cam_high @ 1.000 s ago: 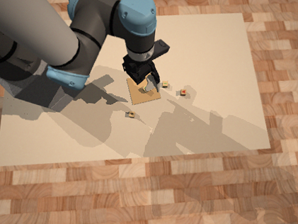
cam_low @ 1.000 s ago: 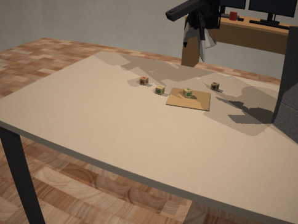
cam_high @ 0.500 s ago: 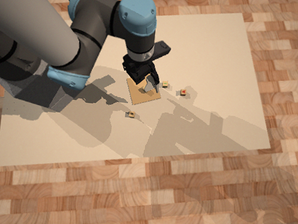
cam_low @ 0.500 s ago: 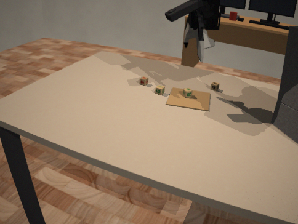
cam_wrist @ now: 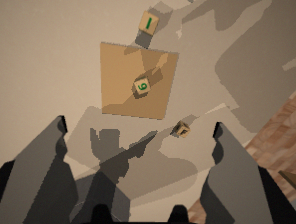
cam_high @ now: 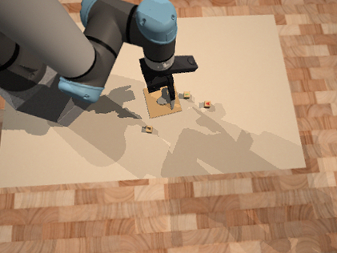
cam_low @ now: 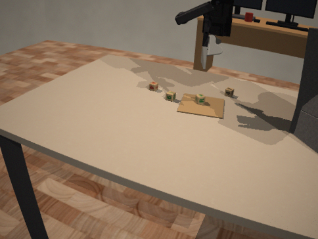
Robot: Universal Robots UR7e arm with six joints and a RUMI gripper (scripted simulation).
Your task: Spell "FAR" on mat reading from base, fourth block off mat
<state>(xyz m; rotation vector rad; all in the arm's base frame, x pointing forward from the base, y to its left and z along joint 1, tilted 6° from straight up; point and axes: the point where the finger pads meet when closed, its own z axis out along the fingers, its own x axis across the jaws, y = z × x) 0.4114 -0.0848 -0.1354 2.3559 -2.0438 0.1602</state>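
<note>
A small tan mat lies on the table; it also shows in the top view and the wrist view. One block with a green mark sits on the mat; in the top view my gripper hides it. A second green-marked block stands just off the mat. A red-lettered block lies further out. A dark-lettered block lies off the mat, on the opposite side from the other two. My gripper is open and empty, high above the mat.
The beige table top stands on a wooden floor. My arm's base block is at the table's edge. A desk with monitors and a red cup stands behind the table.
</note>
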